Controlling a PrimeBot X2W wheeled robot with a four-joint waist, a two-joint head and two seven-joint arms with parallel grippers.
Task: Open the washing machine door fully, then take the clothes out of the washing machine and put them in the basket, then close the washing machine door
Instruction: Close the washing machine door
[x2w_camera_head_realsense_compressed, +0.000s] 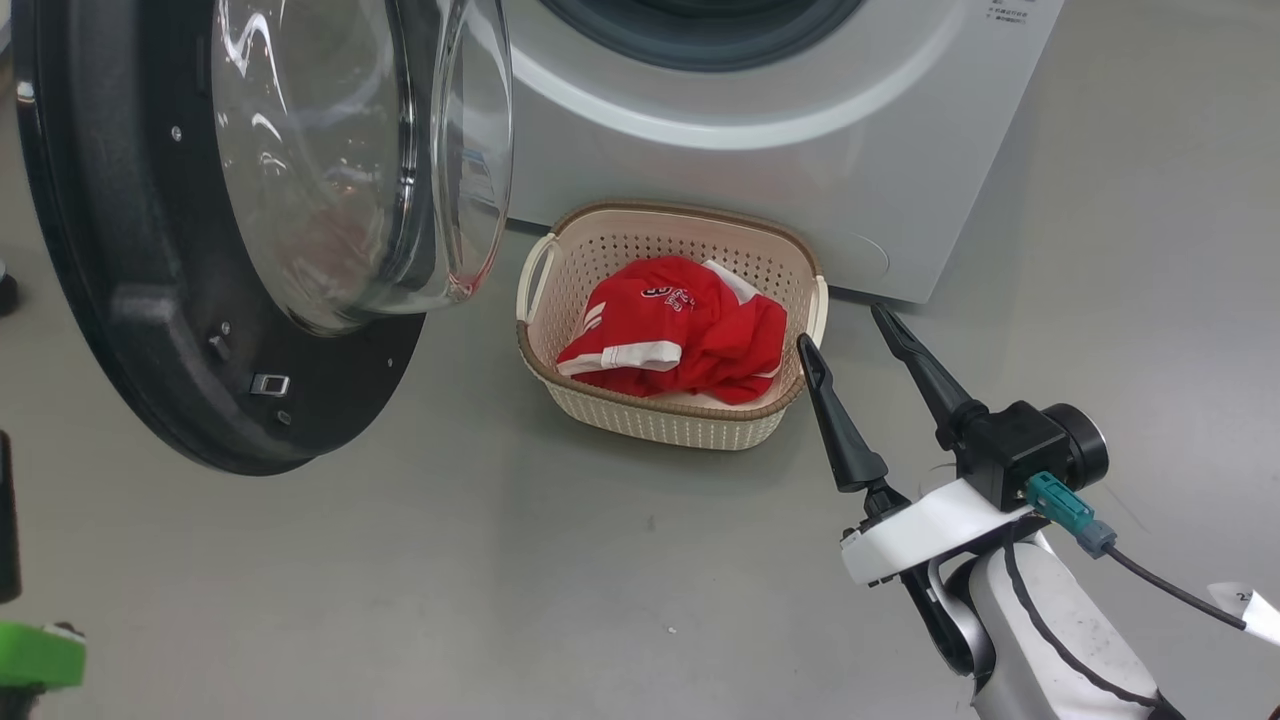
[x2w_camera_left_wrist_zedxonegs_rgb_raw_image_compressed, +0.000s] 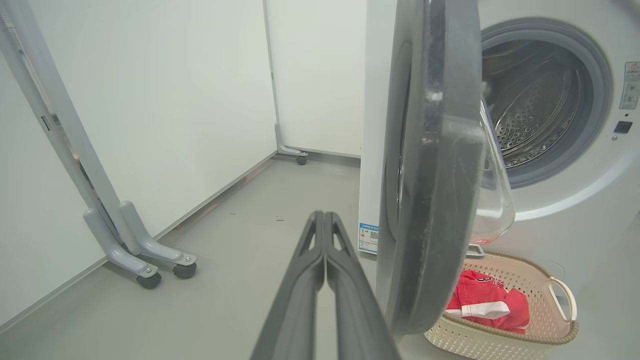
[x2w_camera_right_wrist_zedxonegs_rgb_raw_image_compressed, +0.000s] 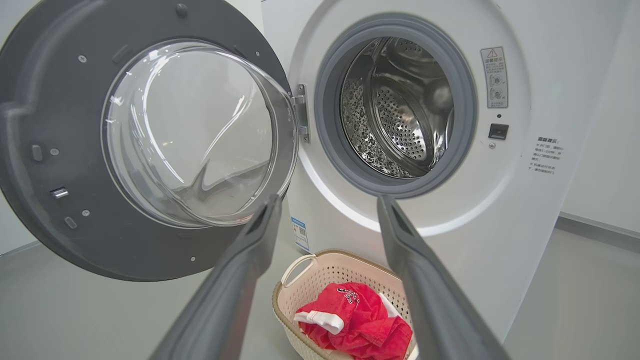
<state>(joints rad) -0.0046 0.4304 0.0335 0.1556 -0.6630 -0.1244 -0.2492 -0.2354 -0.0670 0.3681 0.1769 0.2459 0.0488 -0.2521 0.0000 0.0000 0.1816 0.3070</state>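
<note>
The washing machine door (x2w_camera_right_wrist_zedxonegs_rgb_raw_image_compressed: 30, 125) is rimmed in matt, grainy plastic around clear glossy glass. The drum (x2w_camera_right_wrist_zedxonegs_rgb_raw_image_compressed: 400, 125) is seen as shiny perforated steel, the basket (x2w_camera_head_realsense_compressed: 650, 425) as perforated plastic, the clothes (x2w_camera_head_realsense_compressed: 700, 340) as soft cloth.

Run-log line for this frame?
door: open | drum: looks empty | clothes: in basket | left hand: shut, empty, near door edge | right hand: open, empty | pending: close door

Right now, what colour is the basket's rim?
Brown, woven-look; the rest of the basket is cream. Head view shows it best.
</note>
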